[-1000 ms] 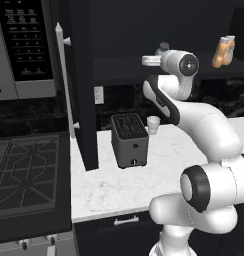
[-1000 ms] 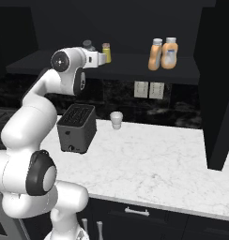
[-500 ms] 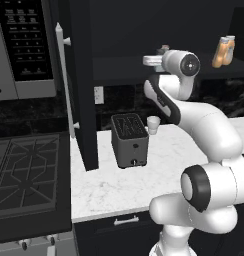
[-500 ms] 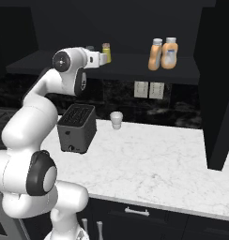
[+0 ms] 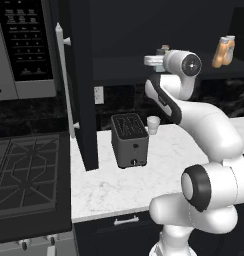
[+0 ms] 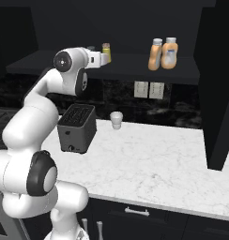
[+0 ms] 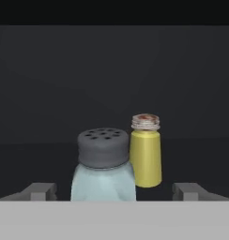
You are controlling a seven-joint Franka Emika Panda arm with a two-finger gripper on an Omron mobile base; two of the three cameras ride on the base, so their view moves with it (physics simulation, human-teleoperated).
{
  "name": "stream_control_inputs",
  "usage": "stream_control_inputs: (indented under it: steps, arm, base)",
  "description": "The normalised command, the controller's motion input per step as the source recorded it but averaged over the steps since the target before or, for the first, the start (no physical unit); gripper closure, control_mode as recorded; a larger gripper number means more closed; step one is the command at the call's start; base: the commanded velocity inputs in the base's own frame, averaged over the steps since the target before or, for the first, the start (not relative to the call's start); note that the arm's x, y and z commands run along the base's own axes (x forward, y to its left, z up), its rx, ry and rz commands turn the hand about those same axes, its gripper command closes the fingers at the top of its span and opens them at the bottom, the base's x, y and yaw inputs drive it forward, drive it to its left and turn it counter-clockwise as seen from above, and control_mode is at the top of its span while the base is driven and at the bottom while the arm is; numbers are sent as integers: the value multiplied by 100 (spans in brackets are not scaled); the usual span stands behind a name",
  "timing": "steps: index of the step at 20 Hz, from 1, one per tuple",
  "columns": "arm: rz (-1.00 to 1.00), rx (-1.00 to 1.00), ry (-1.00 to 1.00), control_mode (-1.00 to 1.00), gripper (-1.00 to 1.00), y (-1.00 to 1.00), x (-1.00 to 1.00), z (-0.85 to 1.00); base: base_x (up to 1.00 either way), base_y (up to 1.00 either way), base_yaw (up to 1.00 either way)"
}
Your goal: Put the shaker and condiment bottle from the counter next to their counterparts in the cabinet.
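The tool (image 7: 114, 192) is up at the cabinet shelf (image 6: 135, 65), reached in toward the left end of it, and its two finger tips (image 7: 39, 191) stand spread wide, one on either side of the shaker (image 7: 104, 166) with clear gaps between each tip and the glass; it pinches nothing. The shaker, pale blue-teal with a dark grey perforated cap, stands upright on the shelf just beside the yellow shaker (image 7: 145, 150), which sits slightly behind and to one side; whether the two touch cannot be told. In the right base view the yellow shaker (image 6: 106, 51) shows just past the tool (image 6: 103, 58). Further along the same shelf two orange bottles (image 6: 164, 53) stand side by side; which is the condiment bottle cannot be told from here. On the tabletop (image 6: 154, 159) remain a black toaster (image 6: 77, 127) and a small white cup (image 6: 116, 119). Judgement on handling: the shaker is likely light, rigid and smooth-walled, so somewhat slippery, and narrow-based enough to tip if nudged. Any renewed hold is best taken across the body below the cap, with moderate force. Withdrawal should run straight back, as a sideways drift could knock either shaker over.
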Motion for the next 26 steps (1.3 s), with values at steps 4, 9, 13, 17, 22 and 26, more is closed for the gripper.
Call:
stream_control_inputs:
  steps: [4, 9, 13, 17, 22, 26]
  arm:
    - [0, 0, 0, -100, -100, -1, -18, 1]
    - [0, 0, 0, -100, -100, -4, -31, 13]
    - [-3, 2, 0, -100, -100, -10, -48, 16]
    - [-2, 4, 0, -100, -100, -9, -58, 2]
    - [0, 4, 4, -100, -100, -12, -62, 0]
    - [0, 8, 4, -100, -100, -23, -70, 0]
  base:
    - [0, 0, 0]
    - [0, 0, 0]
    - [0, 0, 0]
    - [0, 0, 0]
    - [0, 0, 0]
    - [0, 0, 0]
